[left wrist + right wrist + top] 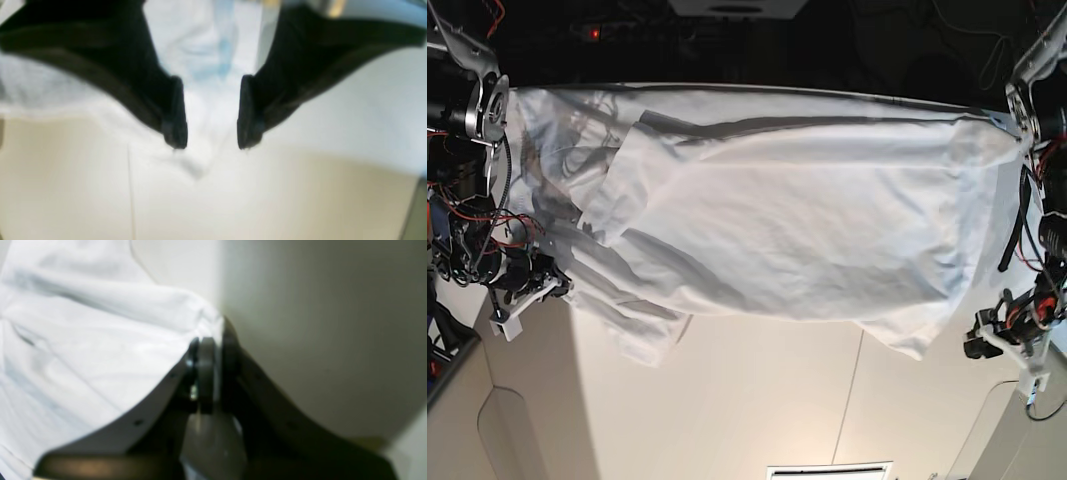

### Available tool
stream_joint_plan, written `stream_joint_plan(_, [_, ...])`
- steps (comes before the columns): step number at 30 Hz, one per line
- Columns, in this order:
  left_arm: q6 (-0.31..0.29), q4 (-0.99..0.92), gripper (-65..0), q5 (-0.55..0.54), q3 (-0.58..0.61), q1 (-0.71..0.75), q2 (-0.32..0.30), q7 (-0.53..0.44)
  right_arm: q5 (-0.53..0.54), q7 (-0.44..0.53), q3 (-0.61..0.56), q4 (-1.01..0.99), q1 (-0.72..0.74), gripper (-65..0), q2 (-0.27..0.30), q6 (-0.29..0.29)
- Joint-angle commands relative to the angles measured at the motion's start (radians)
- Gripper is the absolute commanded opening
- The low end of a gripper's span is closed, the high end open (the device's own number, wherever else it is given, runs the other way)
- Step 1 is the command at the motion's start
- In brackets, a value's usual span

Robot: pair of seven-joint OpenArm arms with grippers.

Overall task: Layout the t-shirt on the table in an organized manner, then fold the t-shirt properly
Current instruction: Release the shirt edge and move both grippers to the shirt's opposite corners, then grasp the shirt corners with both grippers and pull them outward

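The white t-shirt (777, 220) is spread wide over the far half of the table (727, 410), wrinkled, with a fold hanging at its left. In the right wrist view, my right gripper (213, 350) is shut on an edge of the t-shirt (83, 340), and cloth shows between its fingertips. My left gripper (210, 140) stands open in the air beside a corner of the t-shirt (206, 110), with its black fingers (175, 113) well apart and white cloth seen through the gap, unpinched. Bare table (233, 206) lies beyond the cloth's edge.
A thin dark seam (852, 395) runs across the tabletop and shows again as the seam (130, 190) in the left wrist view. Arm hardware and red and black cables (467, 230) stand at the left, and more arm hardware (1027, 300) at the right. A white slotted panel (827, 470) sits at the near edge.
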Motion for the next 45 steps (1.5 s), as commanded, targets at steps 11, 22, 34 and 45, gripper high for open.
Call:
stream_joint_plan(11, [0.129,-0.532,-36.6,0.14,0.237,-0.272,-0.002,-0.233,0.057,0.012,0.003,0.016,0.027,-65.0,0.014,0.003])
stream_joint_plan(22, [0.134,-0.544,-36.6,0.141,0.237,-0.218,0.07,-0.313,0.062,0.012,0.003,0.016,0.027,-65.0,0.014,0.003])
stream_joint_plan(34, [0.174,-0.493,-36.6,0.142,0.237,-0.22,0.068,-0.375,0.062,0.012,0.003,0.016,0.025,-65.0,0.014,0.003])
stream_joint_plan(45, [0.185,-0.431,-36.7,0.127,0.237,-0.224,0.091,-0.412,0.062,0.012,0.003,0.016,0.025,-65.0,0.014,0.003])
